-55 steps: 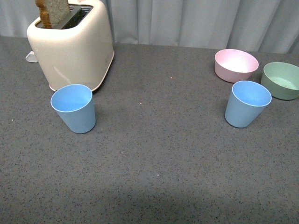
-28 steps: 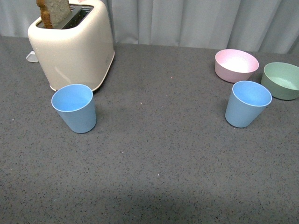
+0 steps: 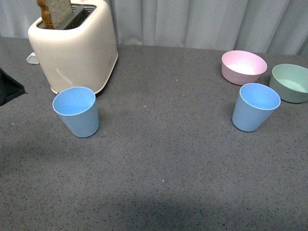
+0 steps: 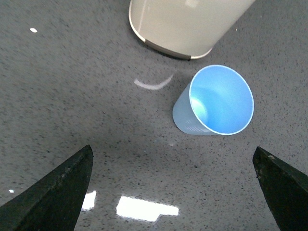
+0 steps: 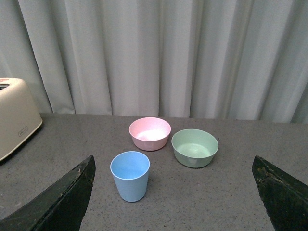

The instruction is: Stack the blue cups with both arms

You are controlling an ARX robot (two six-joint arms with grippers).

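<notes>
Two light blue cups stand upright on the grey table. The left cup (image 3: pixel 76 111) is just in front of the toaster; the right cup (image 3: pixel 255 107) is in front of the bowls. A black part of my left arm (image 3: pixel 8 87) shows at the left edge of the front view. My left gripper (image 4: pixel 175 192) is open above the table, with the left cup (image 4: pixel 215 102) a little ahead of it. My right gripper (image 5: pixel 174 195) is open and well back from the right cup (image 5: pixel 130 175).
A cream toaster (image 3: pixel 74 44) with a slice of bread (image 3: pixel 54 11) stands at the back left. A pink bowl (image 3: pixel 243 67) and a green bowl (image 3: pixel 290 82) sit at the back right. A grey curtain (image 3: pixel 202 21) hangs behind the table.
A black part of my left arm has come into the front view at the left edge. The cups and bowls have not moved.
</notes>
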